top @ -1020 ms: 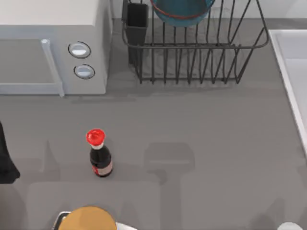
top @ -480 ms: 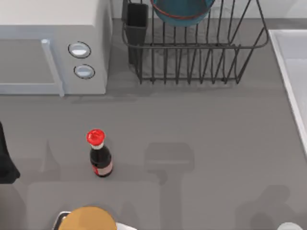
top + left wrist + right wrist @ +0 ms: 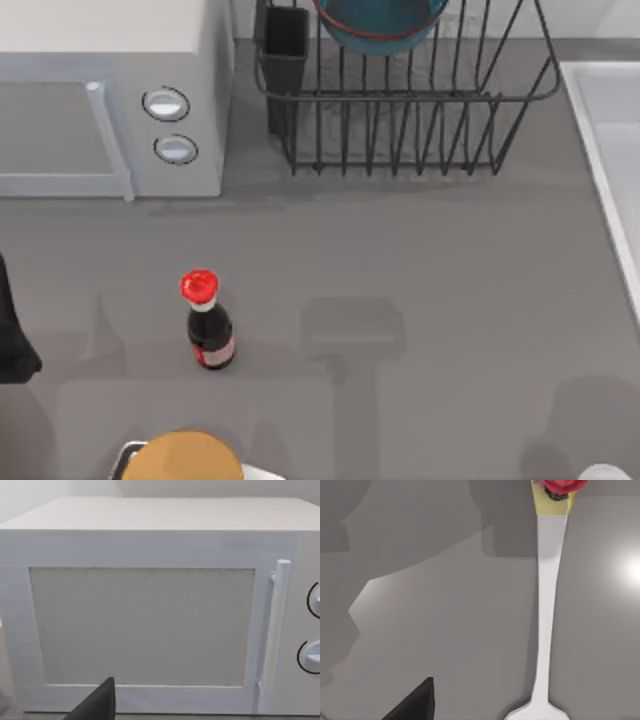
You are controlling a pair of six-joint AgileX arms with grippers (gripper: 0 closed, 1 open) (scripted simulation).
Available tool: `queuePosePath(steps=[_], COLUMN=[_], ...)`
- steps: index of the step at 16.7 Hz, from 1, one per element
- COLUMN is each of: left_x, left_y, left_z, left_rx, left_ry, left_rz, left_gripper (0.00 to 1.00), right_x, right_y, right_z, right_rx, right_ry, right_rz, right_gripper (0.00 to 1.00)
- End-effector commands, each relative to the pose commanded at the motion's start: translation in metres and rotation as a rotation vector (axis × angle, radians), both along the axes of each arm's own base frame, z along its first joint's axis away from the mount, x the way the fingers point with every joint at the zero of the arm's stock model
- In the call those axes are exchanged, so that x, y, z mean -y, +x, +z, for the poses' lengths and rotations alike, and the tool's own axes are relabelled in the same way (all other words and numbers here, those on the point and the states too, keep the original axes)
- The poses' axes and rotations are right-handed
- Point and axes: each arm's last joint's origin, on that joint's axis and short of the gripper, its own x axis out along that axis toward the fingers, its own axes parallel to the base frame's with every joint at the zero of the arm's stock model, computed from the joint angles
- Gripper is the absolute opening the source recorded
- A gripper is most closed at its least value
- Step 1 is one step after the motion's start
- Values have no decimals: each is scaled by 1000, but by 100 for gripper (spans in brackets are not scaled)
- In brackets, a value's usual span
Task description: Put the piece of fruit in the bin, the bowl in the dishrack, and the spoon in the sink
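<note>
- The microwave (image 3: 110, 95) sits at the table's (image 3: 420, 270) far left, and the dishrack (image 3: 400, 90) stands just to its right.
- The bowl (image 3: 380, 25) rests in the dishrack, with the utensil cup (image 3: 285, 55) at the rack's left corner.
- The sink (image 3: 615, 150) lies along the right edge.
- The bottle (image 3: 207, 320) stands left of centre, in front of the microwave.
- In the right wrist view the spoon (image 3: 547, 605) lies flat on the table, its handle tip bearing a red and black decoration.

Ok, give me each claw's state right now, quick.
Left claw: cannot be told; a dark tip faces the microwave.
Right claw: cannot be told; a dark tip hangs over the table beside the spoon.
</note>
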Motion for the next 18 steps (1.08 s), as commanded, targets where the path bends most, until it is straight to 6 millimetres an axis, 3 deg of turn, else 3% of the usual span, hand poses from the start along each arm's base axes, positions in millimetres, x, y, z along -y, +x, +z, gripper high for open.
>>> queuePosePath(steps=[5, 14, 18], left_x=[0, 0, 0], left_y=[0, 0, 0], left_z=[0, 0, 0], left_rx=[0, 0, 0], left_ry=[0, 0, 0], left_rz=[0, 0, 0], left_gripper=[100, 100, 100], right_x=[-1, 1, 0], right_y=[0, 3, 0], right_z=[-4, -90, -100], right_rx=[0, 6, 0], right_ry=[0, -3, 0], right_rz=[2, 0, 0], right_gripper=[100, 100, 100])
